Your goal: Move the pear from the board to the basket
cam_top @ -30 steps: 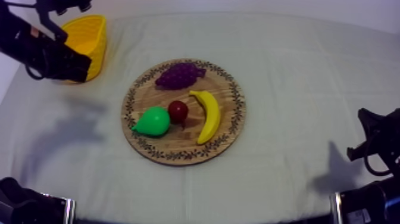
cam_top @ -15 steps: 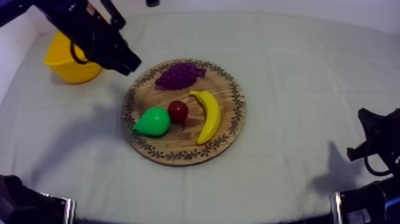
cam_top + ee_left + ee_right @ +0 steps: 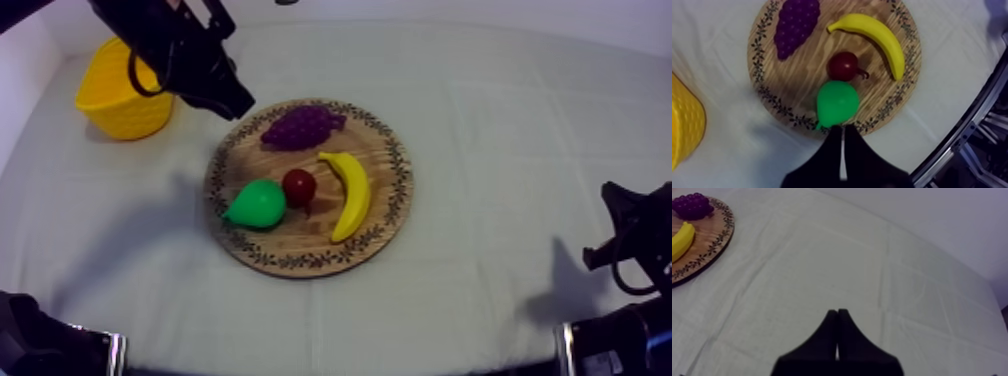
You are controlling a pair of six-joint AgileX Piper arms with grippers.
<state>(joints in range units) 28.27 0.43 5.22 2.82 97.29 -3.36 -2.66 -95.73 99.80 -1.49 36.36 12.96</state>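
Your left wrist view showed the left gripper, fingers together, near the pear on the wooden board by the yellow basket, and the right gripper was pressed together too.

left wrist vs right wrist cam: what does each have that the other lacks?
Left wrist adds the pear, the small red fruit, the yellow basket and the left jaws, shut, near the pear. Right wrist adds the right jaws, shut. Both share the cloth, board, grapes and banana.
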